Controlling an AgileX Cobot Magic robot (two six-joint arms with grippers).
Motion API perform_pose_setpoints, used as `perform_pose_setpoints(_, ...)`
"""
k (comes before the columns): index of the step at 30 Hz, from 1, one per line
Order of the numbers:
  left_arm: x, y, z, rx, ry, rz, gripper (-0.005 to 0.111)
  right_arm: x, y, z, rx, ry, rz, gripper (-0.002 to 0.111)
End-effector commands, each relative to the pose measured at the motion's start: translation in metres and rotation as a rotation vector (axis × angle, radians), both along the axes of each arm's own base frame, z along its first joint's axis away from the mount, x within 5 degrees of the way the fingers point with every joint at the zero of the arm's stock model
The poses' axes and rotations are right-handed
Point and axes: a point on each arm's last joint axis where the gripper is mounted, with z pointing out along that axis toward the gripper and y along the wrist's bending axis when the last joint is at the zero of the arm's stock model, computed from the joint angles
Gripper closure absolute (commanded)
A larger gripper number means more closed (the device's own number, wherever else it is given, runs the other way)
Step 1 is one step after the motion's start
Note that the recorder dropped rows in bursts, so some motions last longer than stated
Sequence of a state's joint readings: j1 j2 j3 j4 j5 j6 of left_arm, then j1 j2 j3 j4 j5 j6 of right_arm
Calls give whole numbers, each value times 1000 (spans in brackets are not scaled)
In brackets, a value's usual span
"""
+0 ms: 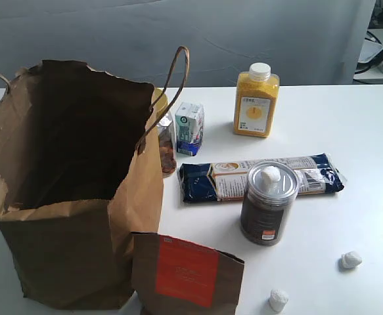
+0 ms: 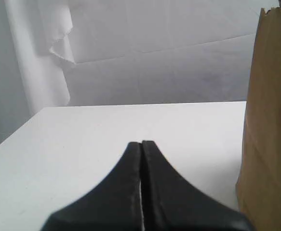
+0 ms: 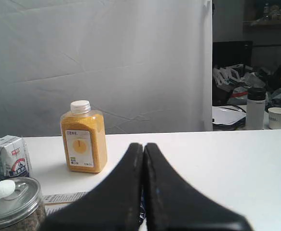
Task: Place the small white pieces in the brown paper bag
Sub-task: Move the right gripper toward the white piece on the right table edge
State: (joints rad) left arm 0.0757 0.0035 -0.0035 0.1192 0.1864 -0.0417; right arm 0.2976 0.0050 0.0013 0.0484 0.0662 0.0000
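The tall crinkled brown paper bag (image 1: 73, 190) was stood open at the left of the white bench (image 1: 362, 144), with a small orange-labelled brown pouch (image 1: 186, 275) just in front of it. One small white lump (image 1: 270, 174) was perched on the lid of the dark-filled clear can (image 1: 267, 216). A second white lump (image 1: 351, 260) and a third white lump (image 1: 278, 300) were left on the bench at the near right. A blue flat packet (image 1: 217, 182) was laid behind the can. The left claw (image 2: 141, 144) and the right claw (image 3: 143, 147) were both pressed together, with nothing held.

A yellow bottle with a white cap (image 1: 256, 100) stands toward the far edge of the white table (image 1: 362, 131), with a small milk carton (image 1: 189, 128) near it. A dark blue packet (image 1: 198, 184) lies mid-table, just behind a clear can (image 1: 267, 220). A brown pouch with an orange-red label (image 1: 188, 275) stands at the near edge.
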Motion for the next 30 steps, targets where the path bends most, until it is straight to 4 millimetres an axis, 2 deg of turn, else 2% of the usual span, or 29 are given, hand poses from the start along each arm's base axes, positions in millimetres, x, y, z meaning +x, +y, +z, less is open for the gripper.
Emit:
perform_pose_setpoints(1, 0, 0, -1, 0, -5, -8, 107, 0, 0, 1, 7, -7, -6, 108)
perform_pose_setpoints(11, 0, 0, -1, 0, -5, -8, 107, 1, 1, 0, 149, 75, -2, 108)
perform_pose_setpoints(14, 0, 0, -1, 0, -5, -8, 107, 9, 3, 22, 184, 154, -8, 108)
perform_pose_setpoints(15, 0, 0, -1, 0, -5, -8, 107, 21, 6, 37, 160, 260, -23, 108)
perform_pose_setpoints(18, 0, 0, -1, 0, -5, -8, 107, 49, 16, 52, 63, 527, -45, 108)
perform_pose_setpoints(19, 0, 0, -1, 0, -5, -8, 107, 66, 25, 58, -22, 645, -27, 108)
perform_pose_setpoints(20, 0, 0, -1, 0, -5, -8, 107, 72, 30, 61, -58, 689, -15, 108)
perform_pose_setpoints(21, 0, 0, -1, 0, -5, -8, 107, 87, 44, 62, -149, 788, 21, 108)
perform_pose_setpoints(24, 0, 0, -1, 0, -5, -8, 107, 114, 75, 48, -280, 992, 54, 108)
perform_pose_setpoints(27, 0, 0, -1, 0, -5, -8, 107, 129, 93, 16, -347, 1132, 48, 104)
perform_pose_setpoints(30, 0, 0, -1, 0, -5, -8, 107, 137, 103, -11, -352, 1207, 22, 74)
